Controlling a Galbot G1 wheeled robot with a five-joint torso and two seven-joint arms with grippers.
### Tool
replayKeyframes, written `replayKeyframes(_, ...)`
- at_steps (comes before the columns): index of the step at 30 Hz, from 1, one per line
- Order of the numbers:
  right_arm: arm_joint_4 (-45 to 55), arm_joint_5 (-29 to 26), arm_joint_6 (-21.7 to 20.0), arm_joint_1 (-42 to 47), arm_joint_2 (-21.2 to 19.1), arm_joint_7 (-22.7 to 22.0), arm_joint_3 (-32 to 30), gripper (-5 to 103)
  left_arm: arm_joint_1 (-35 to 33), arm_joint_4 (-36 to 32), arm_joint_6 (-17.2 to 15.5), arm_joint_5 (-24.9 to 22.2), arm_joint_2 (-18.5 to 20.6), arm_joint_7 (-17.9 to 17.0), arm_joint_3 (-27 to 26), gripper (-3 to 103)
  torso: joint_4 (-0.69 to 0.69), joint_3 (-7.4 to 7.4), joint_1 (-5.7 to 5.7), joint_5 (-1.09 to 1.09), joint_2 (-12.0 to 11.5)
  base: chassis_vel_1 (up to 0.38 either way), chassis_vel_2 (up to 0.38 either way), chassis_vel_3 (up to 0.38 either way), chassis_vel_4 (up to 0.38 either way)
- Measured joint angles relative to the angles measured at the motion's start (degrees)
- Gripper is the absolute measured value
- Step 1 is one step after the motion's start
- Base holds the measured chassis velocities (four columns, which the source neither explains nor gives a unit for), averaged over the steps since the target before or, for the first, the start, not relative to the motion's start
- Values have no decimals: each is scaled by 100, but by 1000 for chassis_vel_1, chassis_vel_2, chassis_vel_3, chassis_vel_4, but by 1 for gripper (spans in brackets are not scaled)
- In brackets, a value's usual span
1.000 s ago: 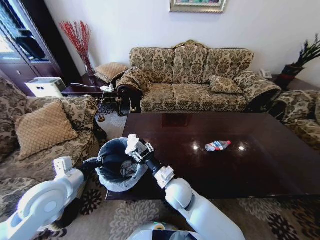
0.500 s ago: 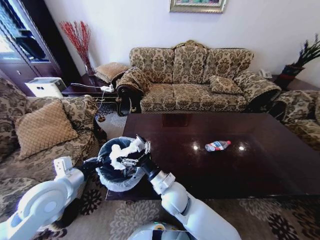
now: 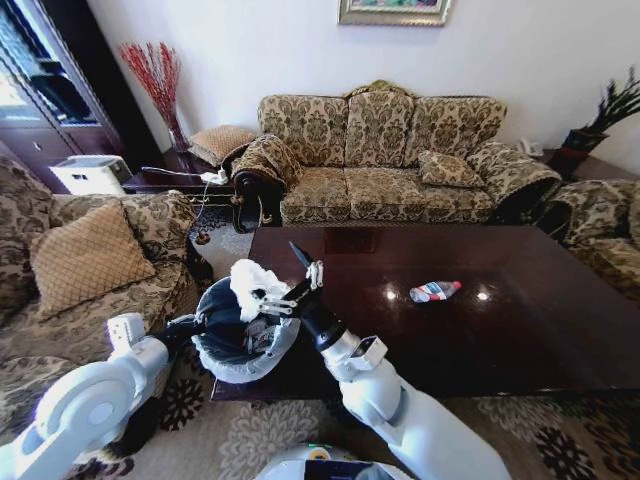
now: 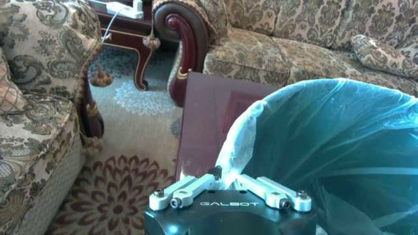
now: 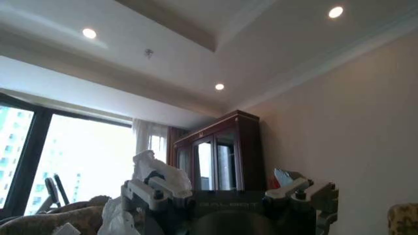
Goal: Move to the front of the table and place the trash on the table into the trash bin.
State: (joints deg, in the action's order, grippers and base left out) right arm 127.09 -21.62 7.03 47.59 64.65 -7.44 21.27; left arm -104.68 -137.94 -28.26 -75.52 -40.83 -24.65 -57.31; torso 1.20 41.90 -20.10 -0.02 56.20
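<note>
The trash bin (image 3: 236, 358), dark with a whitish bag (image 4: 339, 132) over its rim, hangs at the left front corner of the table (image 3: 430, 345). My left gripper (image 3: 193, 325) is shut on the bin's rim (image 4: 225, 182). Just above the bin, my right gripper (image 3: 283, 278) points upward with its jaws spread wide. A crumpled white paper (image 3: 250, 279) clings to one of its fingers (image 5: 151, 188), over the bin's mouth. A crushed clear bottle (image 3: 435, 291) with a red-blue label lies near the middle of the table.
A patterned sofa (image 3: 390, 160) stands behind the table. An armchair with a tan cushion (image 3: 85, 255) is at the left and another armchair (image 3: 605, 235) at the right. Patterned carpet (image 4: 124, 196) lies between the left armchair and the table corner (image 4: 202, 112).
My right gripper dipped toward the bin with the paper, then turned upward and opened. The paper now rests against one finger. The bin and the bottle have stayed put.
</note>
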Motion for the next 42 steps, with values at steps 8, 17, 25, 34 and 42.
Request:
replayKeyframes(8, -81, -269, -65, 104, -128, 2, -67, 86, 0, 2, 0, 0, 0, 0, 0, 0, -2, 0, 0, 2, 0, 0, 0, 0, 0)
replayKeyframes(17, -128, -637, -165, -87, -68, 2, -204, 58, 0, 2, 0, 0, 0, 0, 0, 0, -3, 0, 1, 2, 0, 0, 0, 0, 0)
replayKeyframes(25, -523, -1068, -287, -966, 329, 1, 493, 26, 0, 2, 0, 0, 0, 0, 0, 0, -2, 0, 0, 1, 0, 0, 0, 0, 0)
replayKeyframes(34, -942, -1486, -428, -1436, 707, 2, 1102, 1, 0, 2, 0, 0, 0, 0, 0, 0, -1, 0, 0, 2, -1, 0, 0, 0, 0)
replayKeyframes(42, -774, -1346, -413, -988, 120, 1, 882, 0, 0, 2, 0, 0, 0, 0, 0, 0, -4, 0, 0, 3, -1, 0, 0, 0, 0)
